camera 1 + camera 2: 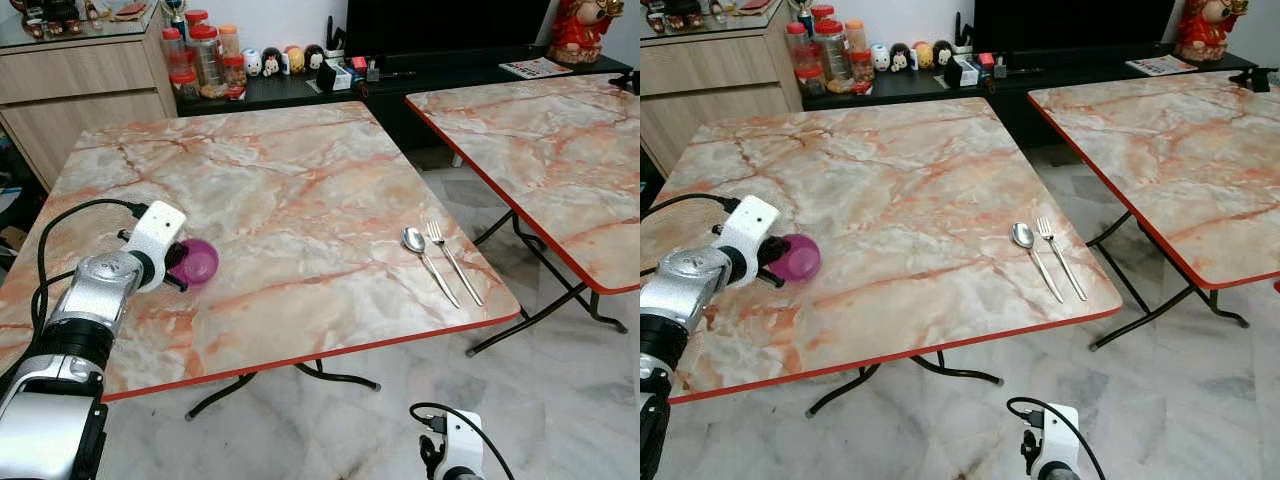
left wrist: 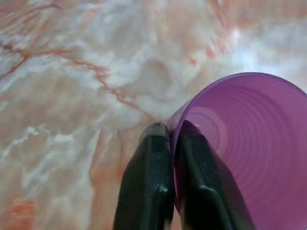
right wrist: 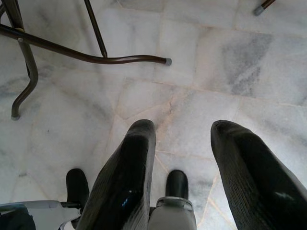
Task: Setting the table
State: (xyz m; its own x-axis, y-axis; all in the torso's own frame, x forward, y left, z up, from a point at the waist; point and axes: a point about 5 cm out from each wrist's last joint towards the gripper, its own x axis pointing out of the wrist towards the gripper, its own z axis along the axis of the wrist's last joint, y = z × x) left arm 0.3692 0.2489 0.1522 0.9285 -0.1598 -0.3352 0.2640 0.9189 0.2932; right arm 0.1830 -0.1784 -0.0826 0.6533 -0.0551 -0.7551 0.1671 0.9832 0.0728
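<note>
Gripping one purple cup [image 1: 199, 261] (left tool [image 2: 173, 132]); one spoon [image 1: 424, 255], one fork [image 1: 452, 258] on bench

Bench [image 1: 300, 190] had a marbled pink/white top w/ red edge, on dark folding legs over a pale marble floor [image 1: 400, 420]. Spoon [image 1: 424, 256] & fork [image 1: 452, 260] lay side by side, just apart, near its right front corner. A 2nd bench [image 1: 540, 150] of the same kind stood to the right, separated by a gap.
</note>
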